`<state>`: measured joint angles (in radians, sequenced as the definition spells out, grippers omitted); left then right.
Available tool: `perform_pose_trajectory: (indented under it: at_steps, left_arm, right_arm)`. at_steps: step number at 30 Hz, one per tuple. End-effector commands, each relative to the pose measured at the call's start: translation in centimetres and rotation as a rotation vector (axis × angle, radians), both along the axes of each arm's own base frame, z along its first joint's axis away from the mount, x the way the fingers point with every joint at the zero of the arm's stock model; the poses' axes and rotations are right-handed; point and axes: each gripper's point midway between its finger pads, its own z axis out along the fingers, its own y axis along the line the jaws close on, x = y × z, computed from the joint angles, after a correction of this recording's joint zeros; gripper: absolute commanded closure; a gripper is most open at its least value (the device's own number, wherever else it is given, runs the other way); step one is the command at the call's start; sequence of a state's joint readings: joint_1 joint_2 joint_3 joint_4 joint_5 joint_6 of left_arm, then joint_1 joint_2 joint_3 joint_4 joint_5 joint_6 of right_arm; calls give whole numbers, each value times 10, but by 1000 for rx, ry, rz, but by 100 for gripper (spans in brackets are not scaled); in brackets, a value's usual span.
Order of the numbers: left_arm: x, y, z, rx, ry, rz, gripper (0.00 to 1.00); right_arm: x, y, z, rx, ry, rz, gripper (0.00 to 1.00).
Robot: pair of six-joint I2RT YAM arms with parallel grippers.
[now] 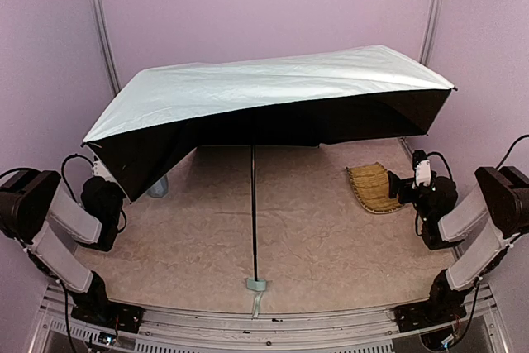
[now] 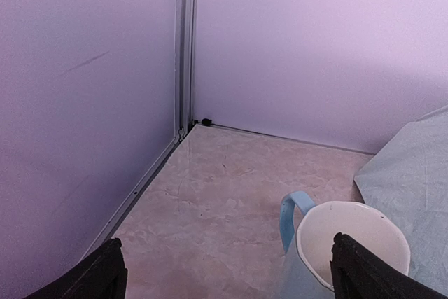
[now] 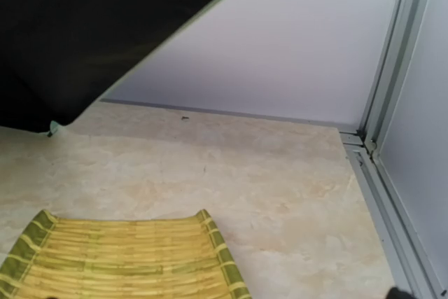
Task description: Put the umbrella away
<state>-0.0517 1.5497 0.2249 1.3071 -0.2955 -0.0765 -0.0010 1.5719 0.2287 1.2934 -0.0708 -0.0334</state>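
The umbrella [image 1: 273,88] has a top of pale mint cloth, matt and a little wrinkled; its underside is black cloth, also matt. Its shaft [image 1: 253,212] is thin, black and smooth, and to me its handle [image 1: 256,284] looks like pale green plastic. Under the umbrella I see the desk [image 1: 331,237], smooth, with a beige marble pattern and a faint shine. At the left edge of the umbrella the cup [image 2: 350,250] looks like smooth light blue plastic, white inside. Right of the umbrella the tray [image 3: 126,257] is woven straw, rough and ribbed. Behind the umbrella the walls [image 1: 248,14] are matt purple, with metal rails [image 2: 185,47].
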Motion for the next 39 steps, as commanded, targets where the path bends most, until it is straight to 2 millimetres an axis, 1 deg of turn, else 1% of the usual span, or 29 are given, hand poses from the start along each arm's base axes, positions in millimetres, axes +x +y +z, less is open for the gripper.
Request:
perform_pose_trajectory:
  at_steps: [1,7,9,10,11,12,13,14,15,17,18,19,20,21,22,23,24,25,27,29,30,31,32,34,36,37,38,39]
  left_arm:
    - [2,0,3,11,-10,3,1]
    - [2,0,3,10,-8,0,1]
    - [2,0,3,11,-7,0,1]
    - [2,1,4,9,-11,-2,1]
    - [2,0,4,7,-12,-9,1]
    - [1,2,6,2,-18,5,1]
    - [-3,13,8,-16,-27,70,1]
    - [-5,17,7,-41,-17,75,1]
    - [-9,18,11,-48,-39,78,1]
    - [-12,19,13,-48,-55,80,1]
    - [-13,19,14,-47,-55,81,1]
    - [-14,20,17,-44,-66,94,1]
    - [-16,27,23,-52,-78,166,1]
    - [-15,34,30,-69,-72,226,1]
    - [-8,38,36,-78,-40,250,1]
    - [-3,41,47,-79,-29,255,1]
    - [-1,44,62,-63,-47,266,1]
    - [-3,46,81,-44,-85,283,1]
    - [-13,56,107,-40,-136,351,1]
    - [-24,66,125,-69,-157,419,1]
    - [-29,67,134,-77,-160,432,1]
    - [-31,66,143,-78,-164,433,1]
    - [-35,62,155,-77,-177,429,2]
    - [-45,52,180,-74,-207,418,2]
    - [-60,41,206,-79,-258,405,4]
    - [-68,32,217,-82,-284,379,5]
    - [-75,31,225,-85,-309,368,6]
    - [-81,23,233,-96,-331,332,6]
  right_arm:
    - [2,-5,5,-1,-22,-17,0]
    - [3,-4,7,-3,-28,-13,0]
    - [8,2,13,-18,-12,25,0]
    - [13,5,13,-21,29,43,0]
    - [14,7,25,-20,24,52,0]
    - [14,9,26,-12,44,66,0]
    - [11,11,40,20,27,76,0]
    - [6,13,51,73,13,82,0]
    - [2,15,60,126,7,91,0]
    - [-8,27,75,222,2,162,0]
    - [-13,36,78,257,10,211,1]
    - [-18,45,79,288,24,261,2]
    - [-21,54,78,311,51,298,4]
    - [-24,64,74,330,85,334,5]
    - [-27,76,70,339,118,370,6]
    - [-31,91,65,336,152,410,7]
    - [-35,107,61,318,180,454,7]
    - [-41,126,55,281,210,505,7]
    - [-55,163,42,174,269,621,7]
    - [-70,193,28,106,350,734,8]
    - [-78,205,23,89,393,785,8]
    - [-85,215,18,82,428,830,8]
    - [-92,227,18,80,446,872,7]
    - [-99,250,22,95,459,928,0]
    - [-91,278,31,73,428,938,0]
    - [-83,296,38,51,417,948,0]
    - [-76,315,46,41,415,967,0]
    - [-68,334,51,54,430,987,0]
